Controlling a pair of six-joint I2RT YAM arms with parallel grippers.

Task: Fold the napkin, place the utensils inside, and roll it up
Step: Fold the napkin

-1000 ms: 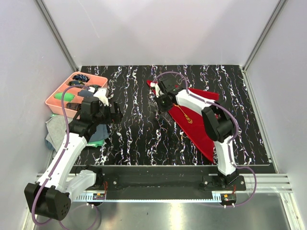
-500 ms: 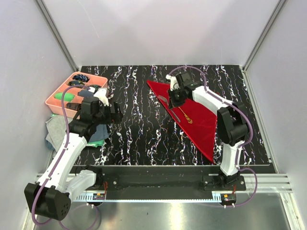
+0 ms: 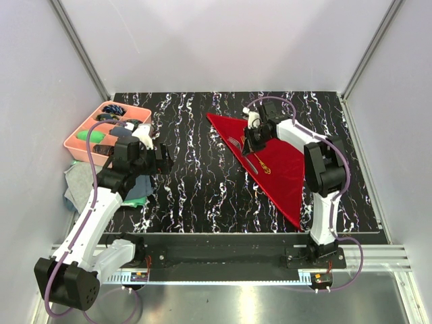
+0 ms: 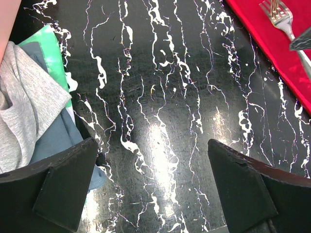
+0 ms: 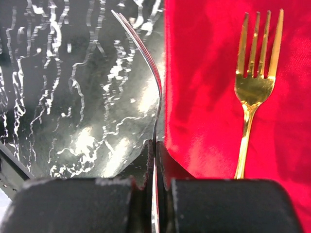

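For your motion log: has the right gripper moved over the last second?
Yes. The right gripper, shut on the silver fork, moved right from the napkin's left edge, over the cloth.

Showing white links, black joints | trailing purple cables | ending in matte black gripper fingers point(image 4: 63, 189) | sitting on black bases

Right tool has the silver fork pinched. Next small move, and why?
Probably lower the silver fork onto the red napkin beside the gold fork, then open. The right tool grips it on edge, its tines above the napkin's border, and the gold one already lies flat there.
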